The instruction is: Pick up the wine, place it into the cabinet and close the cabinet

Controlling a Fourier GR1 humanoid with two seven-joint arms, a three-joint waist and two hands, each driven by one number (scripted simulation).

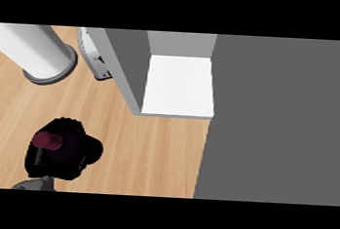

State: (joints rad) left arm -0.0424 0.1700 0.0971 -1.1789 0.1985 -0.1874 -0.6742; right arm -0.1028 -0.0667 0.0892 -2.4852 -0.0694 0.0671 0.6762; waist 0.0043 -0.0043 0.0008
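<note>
At the lower left, my left hand (64,156) is curled round the wine bottle, which stands upright. Only the bottle's dark red cap (47,139) shows above the black fingers; its body is partly hidden by the hand. A short piece of grey forearm (32,183) comes in below the hand. The cabinet (126,65) stands at the top middle, up and to the right of the hand. It is open, and its white inner shelf (179,85) is bare. Its wide grey door (281,122) fills the right side of the view. My right hand does not show.
A pale grey cylinder (28,48) with a darker ring at its end lies at the top left. A small grey-white fitting (98,60) sits against the cabinet's left wall. Wooden countertop (157,150) lies between the hand and the cabinet.
</note>
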